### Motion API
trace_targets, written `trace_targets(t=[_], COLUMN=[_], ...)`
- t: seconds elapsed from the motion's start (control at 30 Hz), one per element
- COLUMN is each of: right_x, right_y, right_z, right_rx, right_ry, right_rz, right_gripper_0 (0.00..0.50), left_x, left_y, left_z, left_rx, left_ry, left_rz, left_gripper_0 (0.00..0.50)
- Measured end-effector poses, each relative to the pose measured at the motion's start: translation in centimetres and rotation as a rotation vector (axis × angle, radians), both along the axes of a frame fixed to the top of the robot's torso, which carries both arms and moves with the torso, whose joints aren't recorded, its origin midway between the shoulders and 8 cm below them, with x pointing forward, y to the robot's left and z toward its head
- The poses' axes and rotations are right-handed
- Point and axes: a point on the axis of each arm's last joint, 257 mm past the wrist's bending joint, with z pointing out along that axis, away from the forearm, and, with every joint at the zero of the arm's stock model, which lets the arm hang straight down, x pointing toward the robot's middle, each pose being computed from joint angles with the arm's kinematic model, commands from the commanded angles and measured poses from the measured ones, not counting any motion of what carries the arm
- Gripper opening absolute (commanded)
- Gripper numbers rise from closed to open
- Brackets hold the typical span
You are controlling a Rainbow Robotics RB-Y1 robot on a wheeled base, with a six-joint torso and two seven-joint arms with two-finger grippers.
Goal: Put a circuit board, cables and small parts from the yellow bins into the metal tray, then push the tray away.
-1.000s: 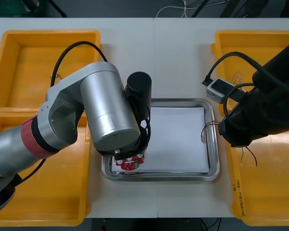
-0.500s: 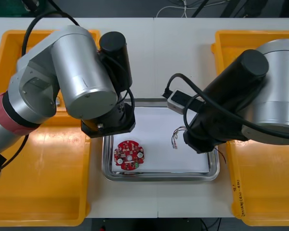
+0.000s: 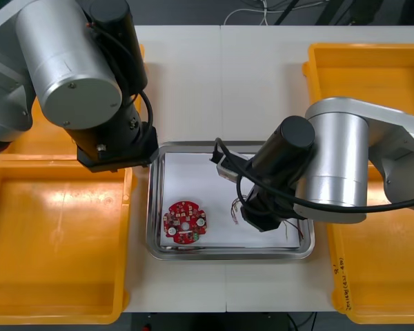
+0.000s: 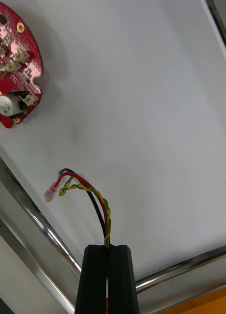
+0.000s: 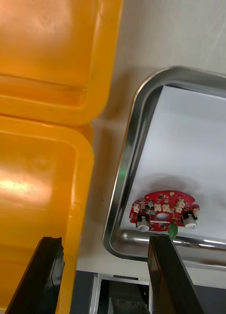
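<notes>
Jaws of right gripper (image 4: 108, 248) pinch cable (image 4: 96, 193) over metal tray (image 4: 35, 217); left gripper (image 5: 105, 239) spread.

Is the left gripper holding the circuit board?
No, the left gripper is open and the circuit board lies in the metal tray.

left gripper (image 5: 105, 239): black fingers (image 5: 162, 265) spread wide, nothing between, over table strip and tray edge | bins (image 5: 44, 59): two, side by side, left of tray | tray (image 5: 135, 142): shiny rim, white inside, near-left corner seen | board (image 5: 164, 208): red, round, flat in that corner, just beside near rim | table (image 5: 162, 34): light
</notes>
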Motion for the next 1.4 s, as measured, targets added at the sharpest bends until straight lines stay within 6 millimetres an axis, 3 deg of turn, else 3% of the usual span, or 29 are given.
trace_targets(t=[0.37, 0.67, 0.87, 0.93, 1.0, 1.07, 1.4], right_x=[-0.2, 0.6, 0.8, 0.8, 0.9, 1.0, 1.7], right_y=[-0.9, 0.3, 0.1, 0.0, 0.0, -0.1, -0.6], right_z=[-2.3, -3.4, -3.6, -3.6, -3.6, -3.6, -3.4], right_rx=[-0.05, -0.018, -0.026, -0.027, -0.029, -0.034, -0.053], right_ry=[0.025, 0.002, -0.005, -0.005, -0.008, -0.016, -0.042], right_rz=[-0.012, 0.006, 0.002, 0.002, 0.002, 0.002, -0.004], right_gripper_0=[0.0, 0.0, 0.0, 0.051, 0.352, 0.5, 0.5], left_x=[3.6, 5.8, 7.1, 7.5, 7.8, 8.2, 10.7], left_y=[4.4, 7.7, 9.7, 10.4, 11.1, 11.8, 14.5], left_z=[2.4, 3.5, 4.3, 4.5, 4.7, 4.7, 4.9], left_rx=[0.038, 0.014, 0.036, 0.058, 0.073, 0.072, 0.04], left_ry=[0.002, -0.008, -0.016, -0.02, -0.021, -0.023, -0.073], left_rz=[-0.132, -0.022, -0.093, -0.135, -0.159, -0.151, -0.043], left_gripper_0=[0.5, 0.5, 0.5, 0.5, 0.5, 0.5, 0.5])
